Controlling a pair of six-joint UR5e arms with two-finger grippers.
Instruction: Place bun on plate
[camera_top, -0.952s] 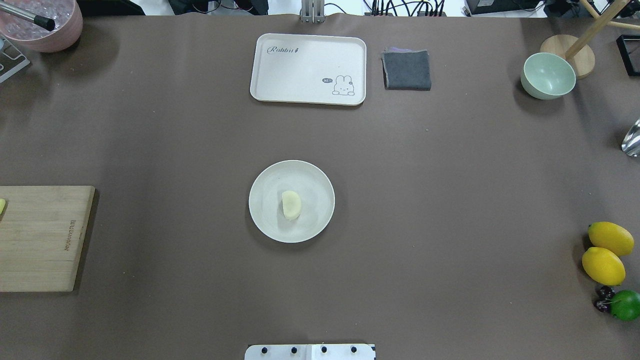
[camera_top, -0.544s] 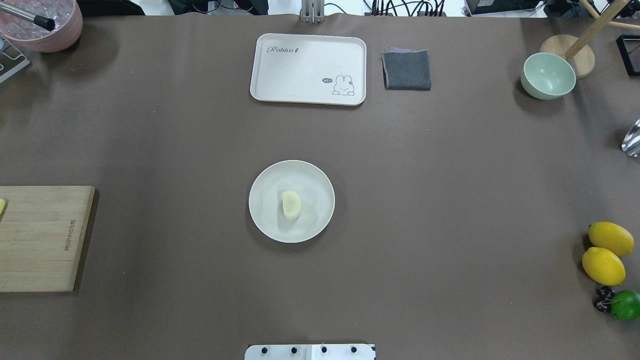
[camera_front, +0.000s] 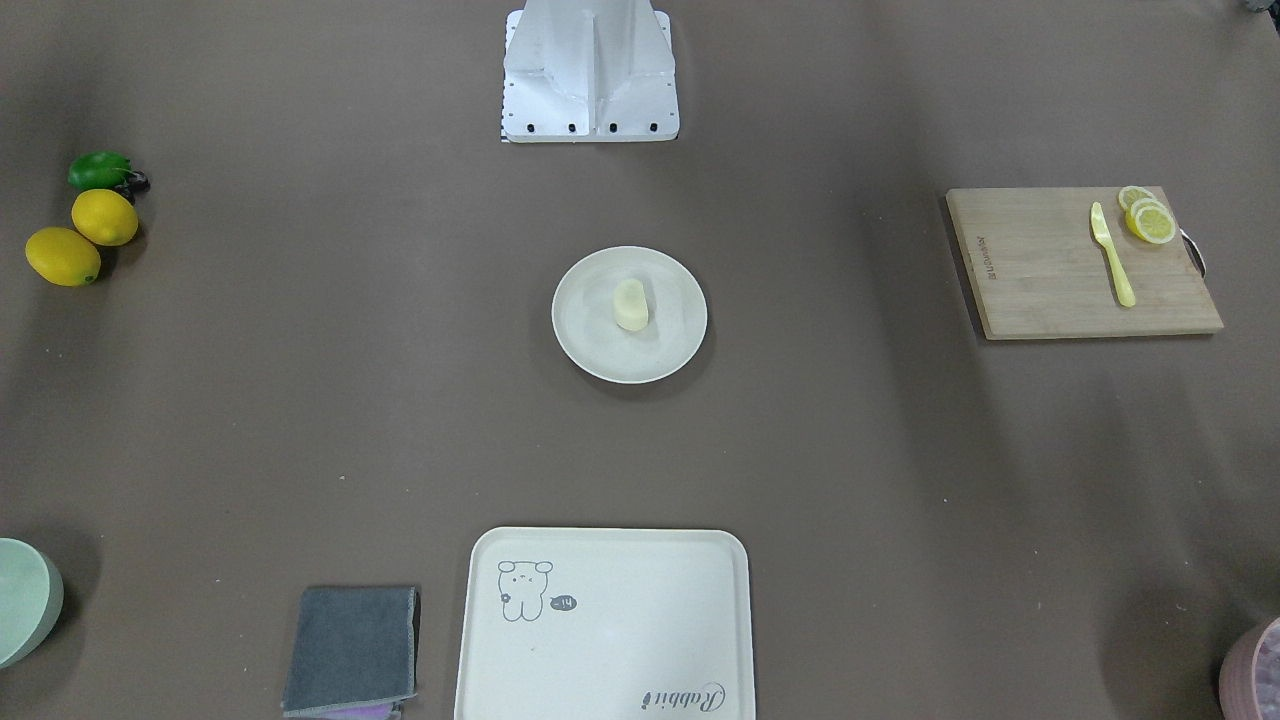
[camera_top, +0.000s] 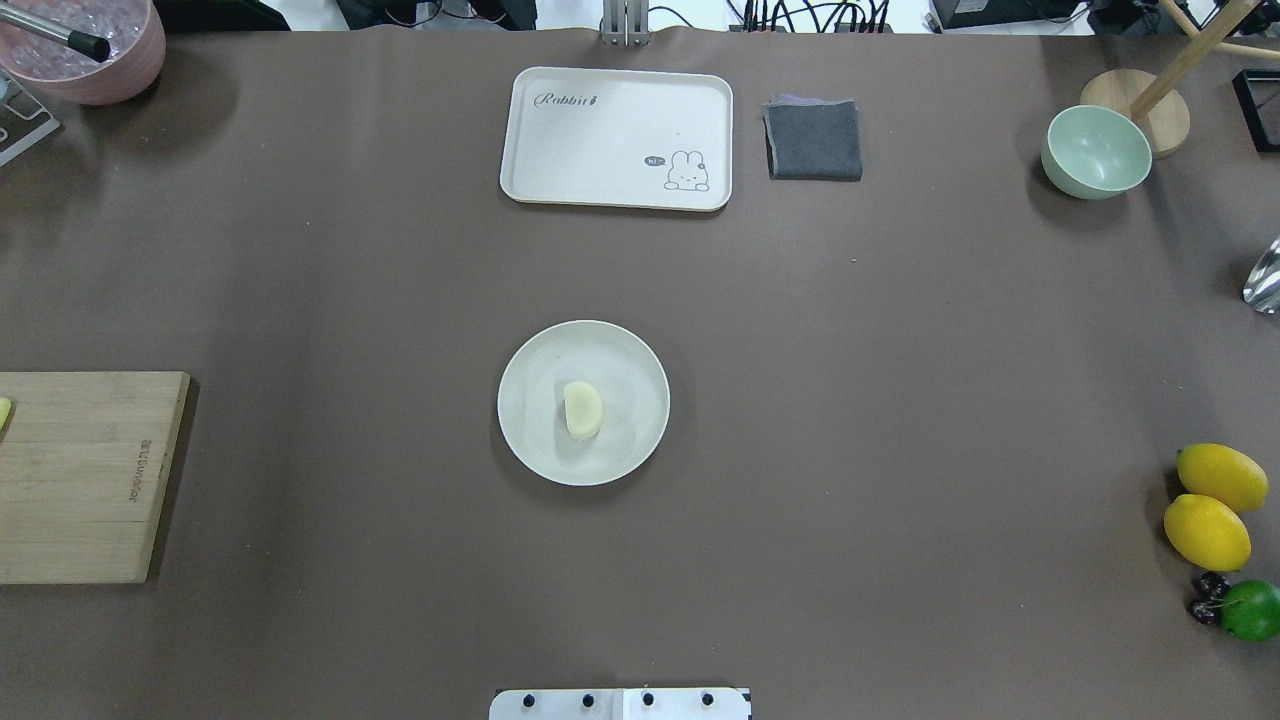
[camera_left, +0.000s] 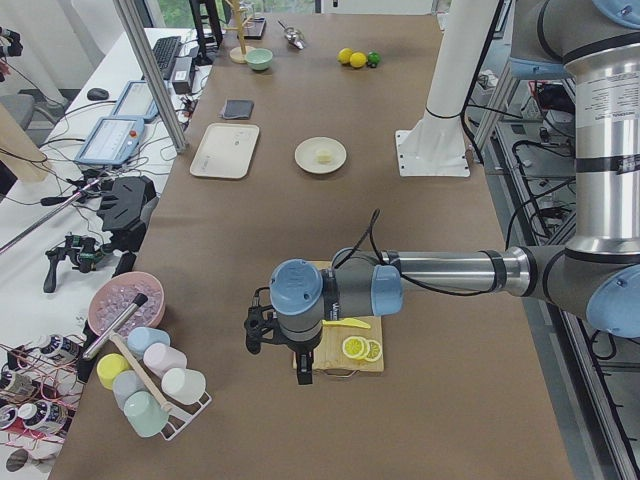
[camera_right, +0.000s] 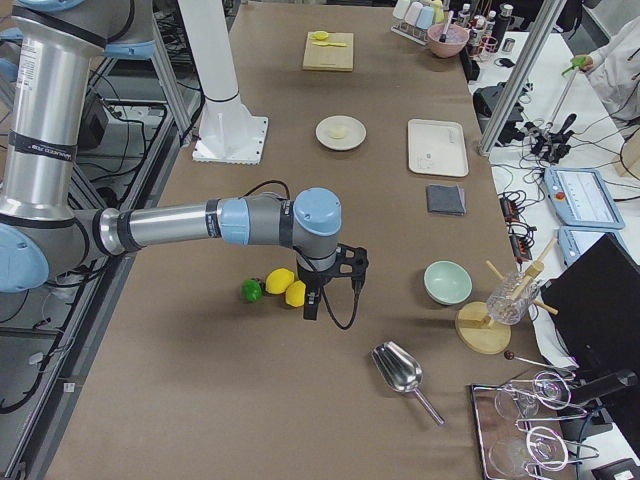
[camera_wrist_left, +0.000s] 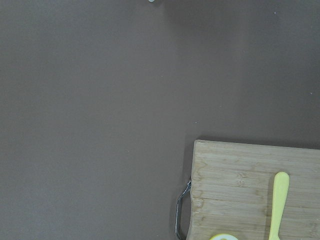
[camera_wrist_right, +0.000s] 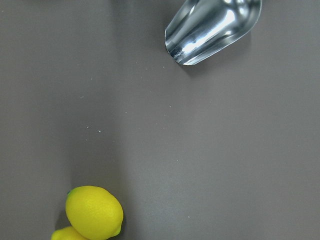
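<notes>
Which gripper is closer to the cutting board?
Left. The left gripper hangs at the handle end of the cutting board; the right gripper is far across the table, by the lemons.

Pale cream, poss. yellowish bun (camera_top: 582, 410); cream-white plate (camera_top: 628, 366); brown tbl (camera_top: 900, 400)

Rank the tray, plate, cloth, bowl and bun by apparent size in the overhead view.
1. tray, largest
2. plate
3. cloth and bowl: they look about alike, so they are not ranked against each other
4. bun, clearly smallest, lying on the plate
</notes>
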